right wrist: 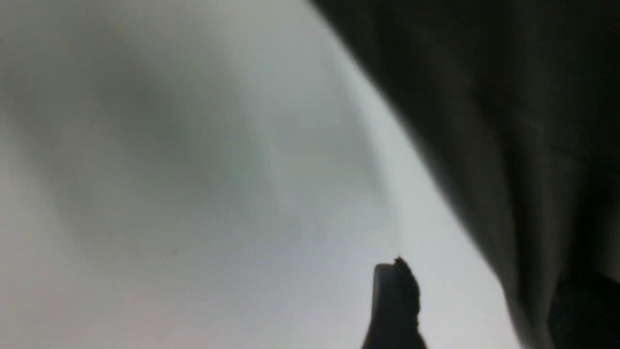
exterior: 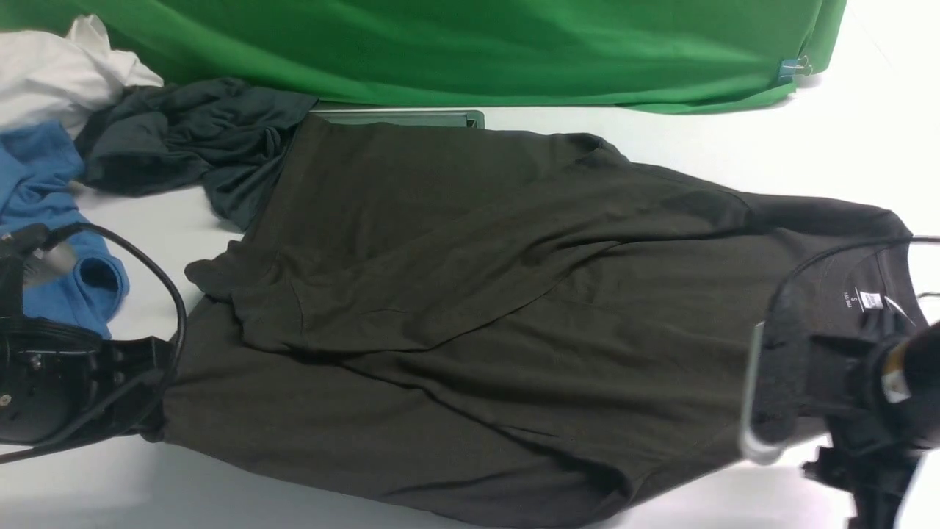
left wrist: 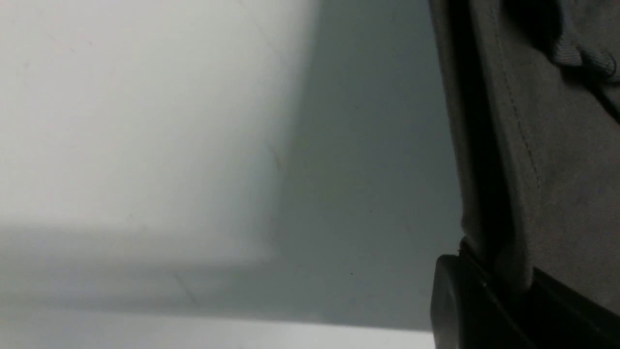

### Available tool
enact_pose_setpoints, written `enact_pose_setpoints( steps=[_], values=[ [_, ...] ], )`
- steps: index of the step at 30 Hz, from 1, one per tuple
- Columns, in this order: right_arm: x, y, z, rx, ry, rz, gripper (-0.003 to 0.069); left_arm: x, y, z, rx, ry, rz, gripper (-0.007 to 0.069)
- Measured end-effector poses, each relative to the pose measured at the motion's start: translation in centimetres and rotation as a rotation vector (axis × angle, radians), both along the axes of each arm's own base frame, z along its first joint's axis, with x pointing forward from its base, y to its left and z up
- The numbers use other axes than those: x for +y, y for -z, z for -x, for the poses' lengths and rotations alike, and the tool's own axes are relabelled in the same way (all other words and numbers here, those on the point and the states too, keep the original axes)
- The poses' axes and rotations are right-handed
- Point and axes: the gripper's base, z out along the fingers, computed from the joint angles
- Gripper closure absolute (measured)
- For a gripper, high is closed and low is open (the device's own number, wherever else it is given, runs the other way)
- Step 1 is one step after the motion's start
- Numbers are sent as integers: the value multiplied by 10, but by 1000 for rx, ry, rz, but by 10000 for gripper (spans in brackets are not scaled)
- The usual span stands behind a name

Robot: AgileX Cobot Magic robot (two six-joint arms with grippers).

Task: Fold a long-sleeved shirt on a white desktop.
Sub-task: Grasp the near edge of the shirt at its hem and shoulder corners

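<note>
Left claw (exterior: 154, 393) is clamped on the hem of the long-sleeved shirt (exterior: 477, 294). Right claw (exterior: 771, 400) is held spread by its collar

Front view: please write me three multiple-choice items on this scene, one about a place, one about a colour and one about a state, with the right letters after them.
1. On which side of the robot does the shirt have its neck label?
A. left
B. right
C. in the middle

2. What colour is the backdrop?
A. green
B. red
C. yellow

3. How is the left gripper?
A. open above a sleeve
B. out of view
C. shut on the hem

Answers:
1. B: the label shows near the front view's right edge.
2. A: green cloth spans the far side.
3. C: the left wrist view shows the stitched hem pinched in the jaws.
</note>
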Motion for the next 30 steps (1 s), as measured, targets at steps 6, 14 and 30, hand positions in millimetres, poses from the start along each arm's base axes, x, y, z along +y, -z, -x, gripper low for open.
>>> enact_pose_setpoints(
  steps=[6, 14, 30],
  values=[
    [13, 26, -20, -32, -74, -42, 227, 0, 0, 0, -6, -3, 0, 585],
    [20, 47, -24, 30, -170, -44, 276, 0, 1, -1, -11, -6, -3, 585],
    [19, 30, -7, 121, -102, -105, 611, -2, -13, 12, -65, 4, -12, 585]
  ],
)
